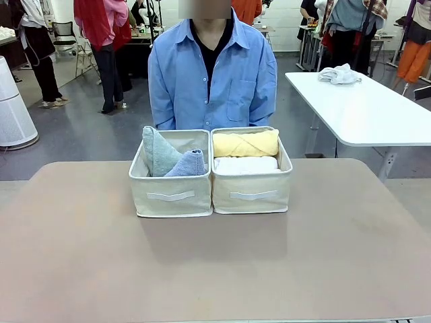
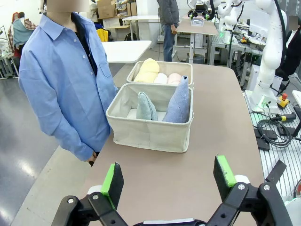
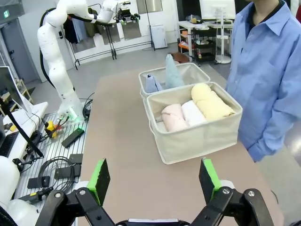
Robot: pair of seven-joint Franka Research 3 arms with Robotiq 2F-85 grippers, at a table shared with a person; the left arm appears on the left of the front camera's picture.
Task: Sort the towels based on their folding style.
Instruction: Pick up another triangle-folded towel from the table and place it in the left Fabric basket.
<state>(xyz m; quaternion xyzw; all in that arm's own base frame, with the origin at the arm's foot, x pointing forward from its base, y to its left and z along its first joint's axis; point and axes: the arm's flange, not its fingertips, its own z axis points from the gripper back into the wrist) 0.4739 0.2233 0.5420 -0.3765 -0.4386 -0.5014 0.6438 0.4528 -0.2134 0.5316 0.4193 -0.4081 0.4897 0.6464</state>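
- The left gripper [image 2: 168, 181] hangs above the bare near part of the beige counter [image 1: 215, 269], seen from its own wrist camera. It points across the counter toward the two bins. Its jaws stand wide apart, holding and touching nothing.
- The left bin [image 1: 170, 183], a beige fabric box, sits at the far middle of the counter, side by side and touching the other bin.
- Inside the left bin, the grey-green cone towel [image 1: 159, 152] stands upright at the left, its tip above the rim.
- Just beside it, the light blue cone towel [image 1: 188, 163] also stands point up.
- The right bin [image 1: 251, 183] holds rolled towels lying on their sides.
- The yellow rolled towel [image 1: 246, 143] lies at the far side of the right bin, nearest the person.
- The white rolled towel [image 1: 246, 164] lies next to the yellow one, on the robot's side.
- The pink rolled towel [image 3: 174, 117] lies beside the white one, seen from the wrist cameras.
- A person in a blue shirt [image 1: 212, 74] stands just behind the bins, arms hanging down.
- The right gripper [image 3: 156, 178] hovers above bare counter on its own side, aimed at the bins. Its jaws are spread wide, with nothing between them.
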